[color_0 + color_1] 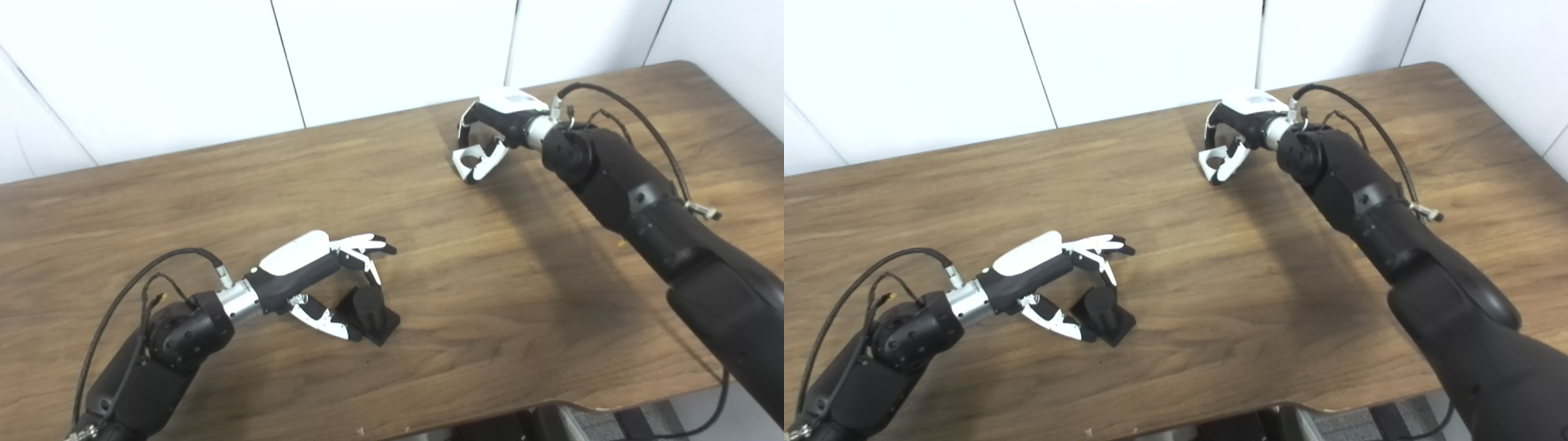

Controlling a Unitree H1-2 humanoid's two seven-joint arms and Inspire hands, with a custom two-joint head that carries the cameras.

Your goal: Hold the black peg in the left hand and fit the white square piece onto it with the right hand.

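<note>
Reaching in from opposite ends of the wooden table (429,202), the two arms are well apart. Left hand (324,275) sits low near the front edge, most fingers (367,242) stretched forward above the black peg (369,309), thumb (324,320) lying against the peg's square base on the near side. Fingers are spread, not wrapped; peg stands upright on the table, held between the thumb and a bent finger. Right hand (1234,131) is far back near the wall, fingers curled down around the white square piece (1214,162), which shows a round hole and rests at or just above the tabletop; whether it is lifted clear cannot be told. Grip looks like a pinch on its edges. Risks, as judgement: if the left hand tightens with only the thumb at the base, the peg could tip or slide away, since the base is small and the wood smooth. A loose edge pinch on the white piece may let it rotate or drop on the long carry across the table. Hole and peg must line up closely; a tilted peg or tilted piece would likely jam or knock the peg loose. Fingers over the peg top could also block the approach.
</note>
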